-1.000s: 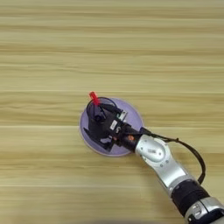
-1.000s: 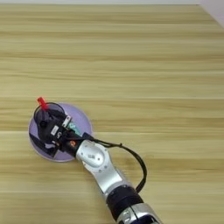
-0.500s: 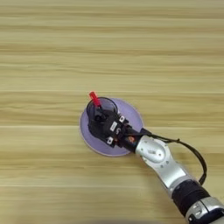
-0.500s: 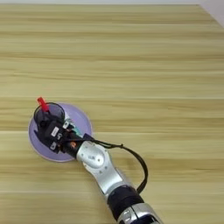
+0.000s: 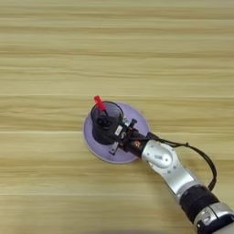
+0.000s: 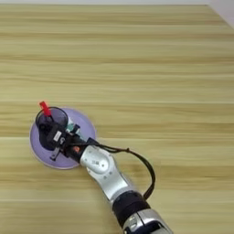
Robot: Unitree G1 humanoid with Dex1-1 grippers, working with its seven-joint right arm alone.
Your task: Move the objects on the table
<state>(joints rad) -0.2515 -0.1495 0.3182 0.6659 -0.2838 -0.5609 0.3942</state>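
Observation:
A small black wire-mesh pen cup (image 5: 103, 119) stands upright on the left part of a round lilac plate (image 5: 138, 119). A red-capped marker (image 5: 99, 103) pokes out of the cup's rim, leaning up and to the left. My right gripper (image 5: 115, 135) sits against the cup's lower right side, low over the plate, and its black parts merge with the dark mesh. The silver forearm (image 5: 160, 157) runs from there down to the bottom right corner. In the right eye view the cup (image 6: 48, 122) and gripper (image 6: 58, 137) show at the left.
The light-brown wooden table (image 5: 117, 55) fills the view with lengthwise grain. A black cable (image 5: 201, 155) loops out from the forearm to the right. Nothing else lies on the wood around the plate.
The gripper has closed its fingers, staying almost in place. Cup, marker and plate have stayed where they were.

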